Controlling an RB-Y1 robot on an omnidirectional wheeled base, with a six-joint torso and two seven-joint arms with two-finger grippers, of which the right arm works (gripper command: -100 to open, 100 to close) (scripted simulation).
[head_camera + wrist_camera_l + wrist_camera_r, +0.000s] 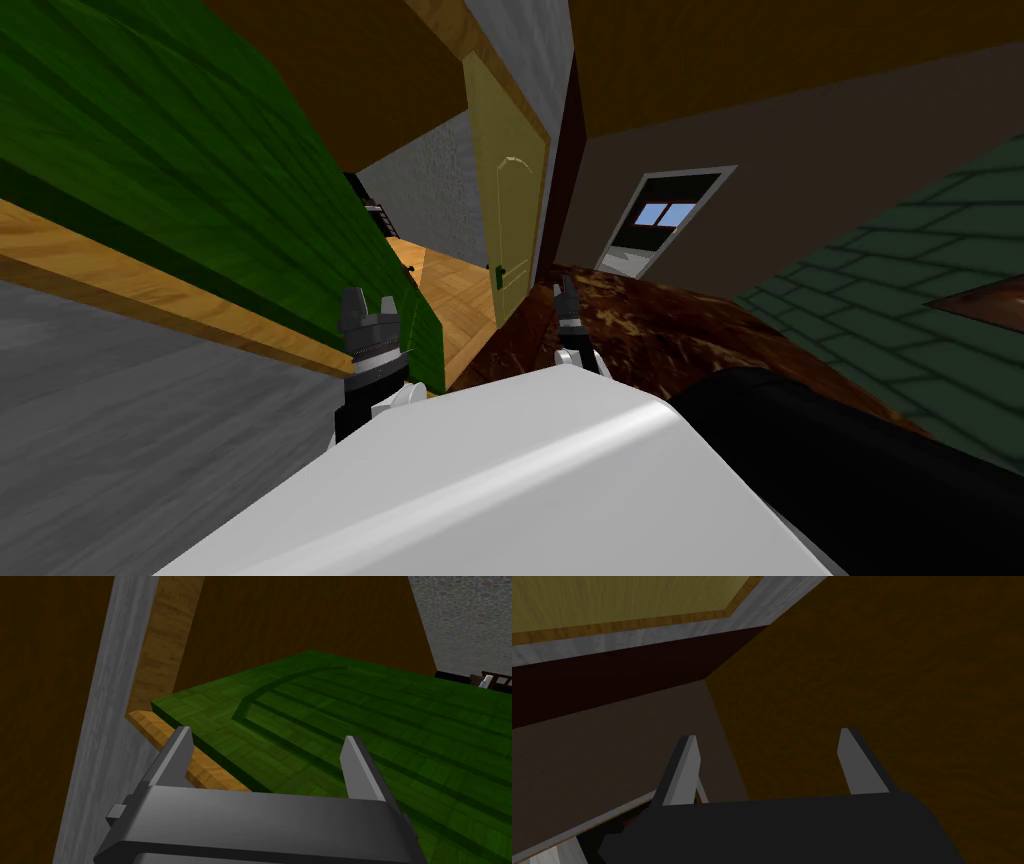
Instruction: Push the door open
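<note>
The green door (pixel 350 716) lies just beside the left gripper (pixel 267 736), jaws spread. It is likely rigid and heavy: press on its flat face, not the frame (pixel 150 721). The right gripper (pixel 767 736) is likewise spread.

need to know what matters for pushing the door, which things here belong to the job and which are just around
Job: yellow door, green door, left gripper open by it.
Just around: window, right gripper, open.
</note>
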